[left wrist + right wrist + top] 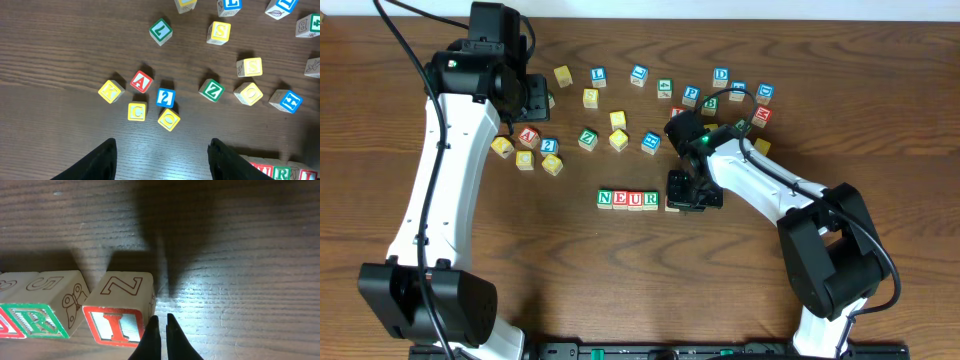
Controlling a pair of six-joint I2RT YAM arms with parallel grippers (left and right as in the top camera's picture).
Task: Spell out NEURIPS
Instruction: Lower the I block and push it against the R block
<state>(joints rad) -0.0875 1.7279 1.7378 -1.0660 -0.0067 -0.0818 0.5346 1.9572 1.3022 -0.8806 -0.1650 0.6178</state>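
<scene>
While right gripper sits pinched shut and empty, I cube lies just left of its tips, beside R cube. Step: seating letter five. Next: nudge it flush, then fetch the last two letters. Count: four set, one landing, two missing. Left gripper stands open, holding nothing.

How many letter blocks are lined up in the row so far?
5. Left to right: N, E, U, R, then I at the right end, beside the shut right gripper, which partly hides it from overhead.
</scene>
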